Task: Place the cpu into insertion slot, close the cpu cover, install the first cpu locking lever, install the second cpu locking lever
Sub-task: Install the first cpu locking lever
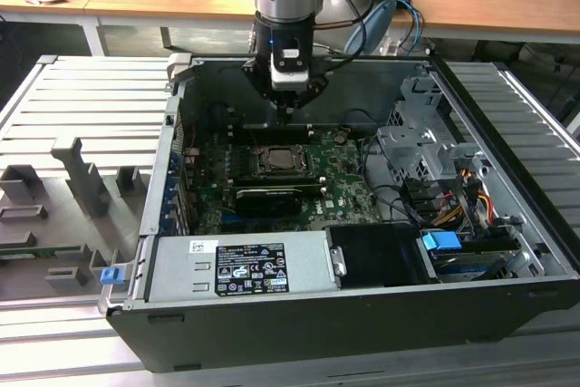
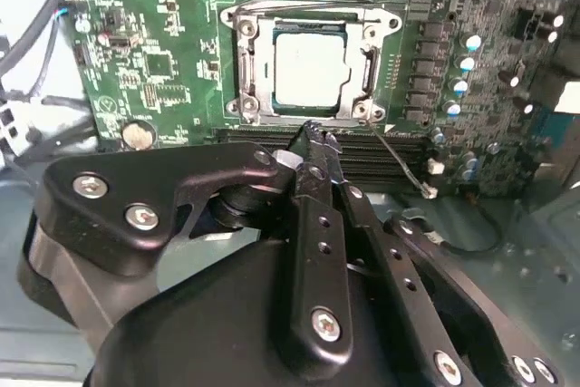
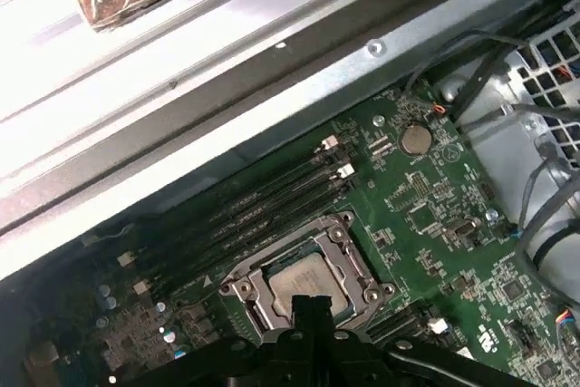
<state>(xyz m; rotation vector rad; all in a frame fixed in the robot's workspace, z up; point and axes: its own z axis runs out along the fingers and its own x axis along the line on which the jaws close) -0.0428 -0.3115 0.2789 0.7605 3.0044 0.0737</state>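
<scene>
A slotted metal table [image 1: 54,97] carries the open computer case [image 1: 362,314]. We see the cpu [image 2: 308,65] seated beneath the cpu cover [image 2: 249,79], which lies flat, apparently to pin it. The gripper [image 2: 313,138] hovers just beside the cover, its fingers [image 2: 317,159] pinched together and empty.

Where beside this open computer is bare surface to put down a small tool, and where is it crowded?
Bare: the ribbed table on the exterior view's left, beyond the grey fixtures; also its strip on the exterior view's right, beside the case. Crowded: the cables by the drive cage, and the motherboard under the gripper.
</scene>
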